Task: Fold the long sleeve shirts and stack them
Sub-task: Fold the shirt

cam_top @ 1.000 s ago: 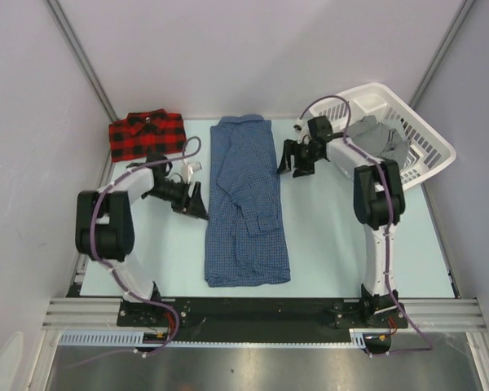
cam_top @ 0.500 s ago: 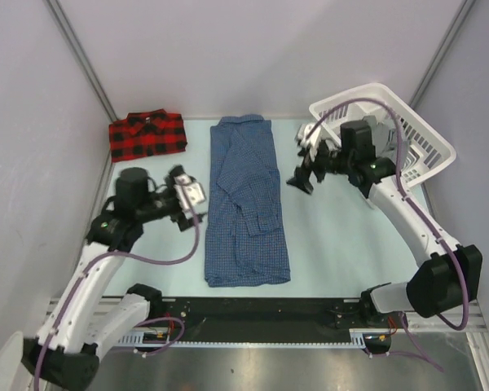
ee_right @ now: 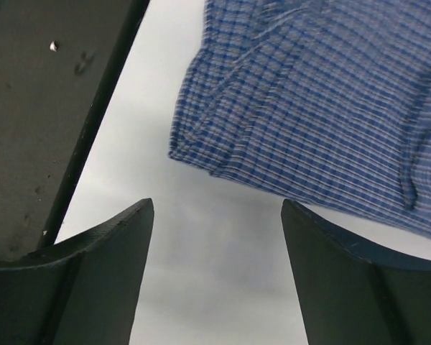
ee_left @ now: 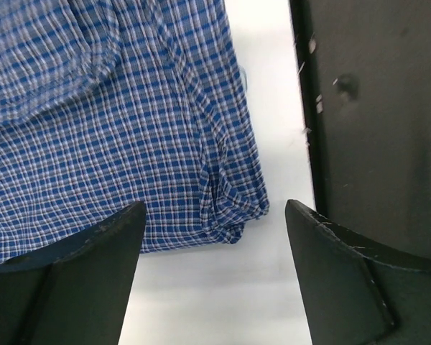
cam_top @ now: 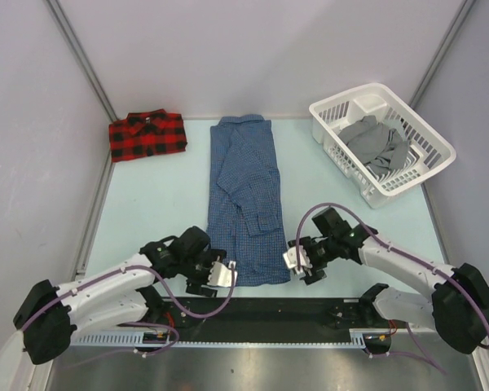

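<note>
The dark blue check long sleeve shirt (cam_top: 246, 195) lies lengthwise on the table, folded into a narrow strip with its collar at the far end. A red-and-black plaid shirt (cam_top: 147, 135) sits folded at the far left corner. My left gripper (cam_top: 222, 274) is low at the blue shirt's near left hem corner, open and holding nothing. In the left wrist view that gripper (ee_left: 215, 208) frames the hem corner (ee_left: 233, 215). My right gripper (cam_top: 297, 261) is open beside the near right hem corner. In the right wrist view it (ee_right: 218, 203) is over bare table just short of the hem (ee_right: 201, 154).
A white plastic basket (cam_top: 428, 130) at the far right holds a grey garment (cam_top: 377, 145). The black mounting rail (cam_top: 253, 314) runs along the table's near edge, close behind both grippers (ee_left: 373, 108) (ee_right: 50, 108). Grey walls close in both sides.
Both arms have swung from the far half of the table down to the near edge, ending at the blue shirt's two hem corners. The shirts have not moved.
</note>
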You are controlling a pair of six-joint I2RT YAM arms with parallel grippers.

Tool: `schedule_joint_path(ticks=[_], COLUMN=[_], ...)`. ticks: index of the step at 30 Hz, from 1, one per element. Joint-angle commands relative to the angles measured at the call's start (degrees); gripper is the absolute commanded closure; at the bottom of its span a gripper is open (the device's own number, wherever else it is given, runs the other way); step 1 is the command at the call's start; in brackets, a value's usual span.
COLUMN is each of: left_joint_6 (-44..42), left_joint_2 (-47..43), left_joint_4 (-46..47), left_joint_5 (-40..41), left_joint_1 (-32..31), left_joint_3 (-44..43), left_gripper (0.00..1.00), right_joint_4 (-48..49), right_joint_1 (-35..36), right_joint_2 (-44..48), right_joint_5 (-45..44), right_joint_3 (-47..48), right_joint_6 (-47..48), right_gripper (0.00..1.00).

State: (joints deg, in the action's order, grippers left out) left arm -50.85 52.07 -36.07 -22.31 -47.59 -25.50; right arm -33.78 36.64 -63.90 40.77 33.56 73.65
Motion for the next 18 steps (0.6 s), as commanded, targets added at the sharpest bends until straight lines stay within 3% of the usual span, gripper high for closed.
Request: schedule_joint_path(ticks=[1, 8, 13, 17, 18], left_joint_6=[-4.87, -5.31, -5.93, -5.93, -5.84], left_joint_2=[0.31, 1.71, 4.35, 5.76, 6.11], left_joint_4=[3.91, 6.81, 6.8, 6.81, 6.81], left_joint_5=[3.32, 3.41, 2.97, 3.06, 3.14], left_joint_1=[-0.66, -1.45, -1.97, -2.5, -2.68], left_joint_3=[2.46, 3.79, 2.56, 2.21, 2.12], left_gripper=[0.16, 0.17, 0.25, 0.37, 0.44], right_joint_4=[11.7, 18.57, 19.97, 22.26, 22.79], right_joint_1=[2.64, 7.47, 10.2, 12.22, 12.66], right_joint_2=[-0.87, -1.93, -2.37, -3.86, -4.82], right_joint_5=[-2.79, -6.49, -8.43, -10.27, -11.06], right_joint_3=[-5.08, -6.66, -7.11, -8.25, -8.16], right_joint_6=[5.81, 3.52, 2.82, 1.86, 1.24], right_gripper=[0.26, 0.3, 0.34, 0.48, 0.58])
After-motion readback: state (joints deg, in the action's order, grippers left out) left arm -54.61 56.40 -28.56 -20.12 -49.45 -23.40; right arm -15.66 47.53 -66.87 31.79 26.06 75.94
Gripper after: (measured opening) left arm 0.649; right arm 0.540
